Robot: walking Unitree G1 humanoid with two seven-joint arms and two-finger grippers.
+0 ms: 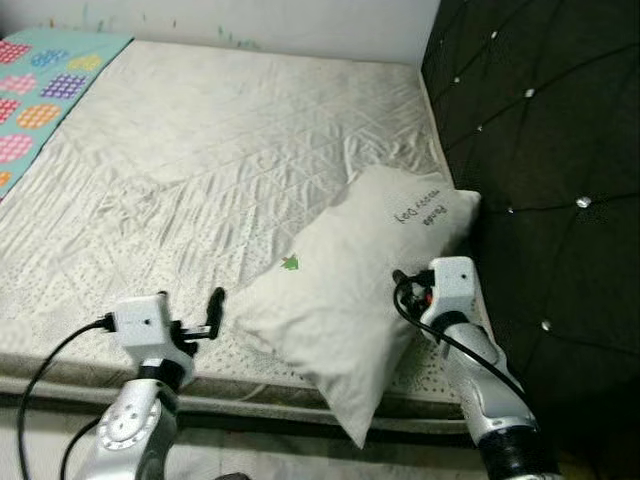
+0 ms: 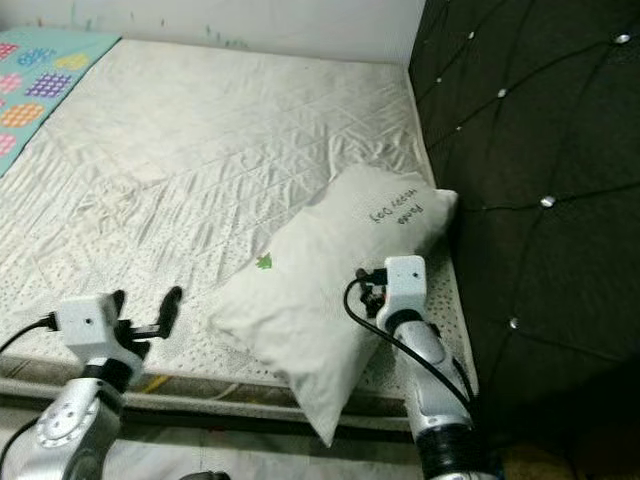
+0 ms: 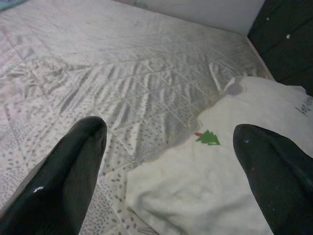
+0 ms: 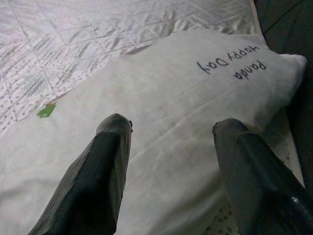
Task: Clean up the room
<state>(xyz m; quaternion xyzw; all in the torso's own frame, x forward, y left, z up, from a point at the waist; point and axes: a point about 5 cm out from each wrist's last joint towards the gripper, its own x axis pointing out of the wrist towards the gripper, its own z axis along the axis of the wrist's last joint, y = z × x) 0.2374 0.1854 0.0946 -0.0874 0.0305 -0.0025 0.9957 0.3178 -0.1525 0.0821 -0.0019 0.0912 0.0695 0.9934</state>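
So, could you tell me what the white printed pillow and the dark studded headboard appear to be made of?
White printed pillow: soft matte woven fabric, probably cotton, judging by its creases and sagging corner. Dark studded headboard: padded upholstery, possibly velvet or leatherette, tufted with shiny studs.

"Panda Happy Day" on the pillow (image 4: 195, 127)

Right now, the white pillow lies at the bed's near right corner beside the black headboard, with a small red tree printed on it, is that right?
Almost: the little tree on the pillow is green, not red, as the left wrist view shows. The pillow does lie at the bed's near right corner beside the black headboard.
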